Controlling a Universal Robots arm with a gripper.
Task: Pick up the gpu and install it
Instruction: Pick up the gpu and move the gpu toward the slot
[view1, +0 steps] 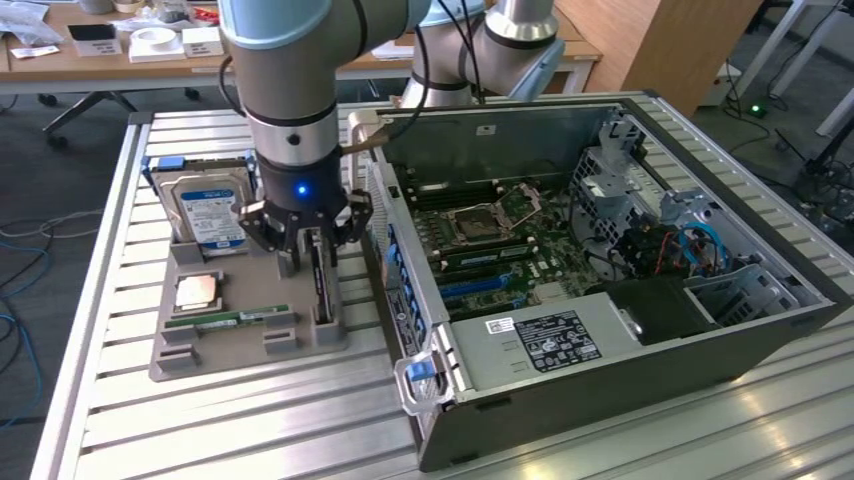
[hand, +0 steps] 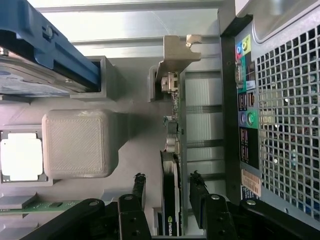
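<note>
The gpu (view1: 320, 291) is a thin dark card standing edge-on in a slot of the grey holder tray (view1: 227, 350), just beside the computer case. My gripper (view1: 311, 256) hangs straight over it, open, one finger on each side of the card. In the wrist view the gpu (hand: 171, 205) runs between the two fingertips (hand: 139, 181), with a small gap on either side. Its metal bracket (hand: 175, 52) shows at the far end. My gripper (hand: 168, 180) touches nothing that I can see.
A blue-labelled hard drive (view1: 207, 212) stands at the tray's back, with a CPU (view1: 198, 290) and a green memory stick (view1: 243, 318) nearby. The open computer case (view1: 747, 330) lies on the exterior view's right, motherboard (view1: 494, 245) exposed. Its rear panel (hand: 280, 125) is close to the gripper.
</note>
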